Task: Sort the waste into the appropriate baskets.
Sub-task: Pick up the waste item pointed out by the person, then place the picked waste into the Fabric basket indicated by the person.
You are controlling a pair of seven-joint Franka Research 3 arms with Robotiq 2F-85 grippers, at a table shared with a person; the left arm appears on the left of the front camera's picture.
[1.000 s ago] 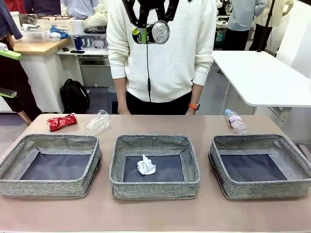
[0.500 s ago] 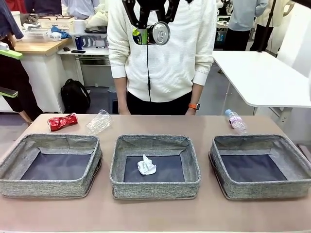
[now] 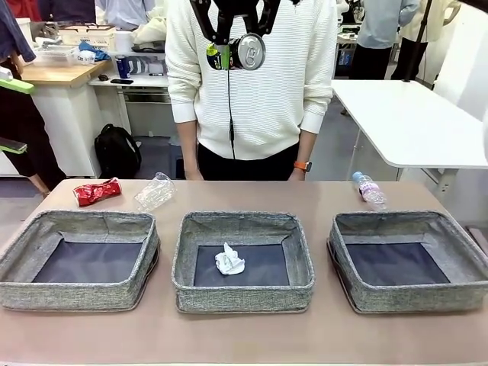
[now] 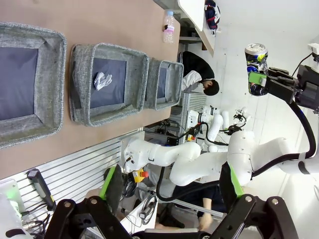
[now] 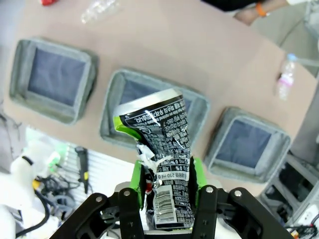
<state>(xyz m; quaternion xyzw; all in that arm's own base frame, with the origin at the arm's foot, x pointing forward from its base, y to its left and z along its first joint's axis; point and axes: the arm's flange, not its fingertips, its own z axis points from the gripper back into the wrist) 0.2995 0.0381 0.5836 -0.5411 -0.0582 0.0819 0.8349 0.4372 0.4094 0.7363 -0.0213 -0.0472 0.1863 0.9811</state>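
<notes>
Clamping the dark multicoloured can (image 5: 159, 130) between its jaws, the right gripper (image 5: 167, 185) holds it high with the baskets (image 5: 110, 112) far beneath, likely for a clear drop; the left gripper (image 4: 167, 211), jaws spread wide, grips nothing.

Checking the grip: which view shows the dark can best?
The right wrist view: the dark can sits close up, label readable, clamped in the right gripper. The front view shows its round end; the left wrist view shows it small, far off.
</notes>
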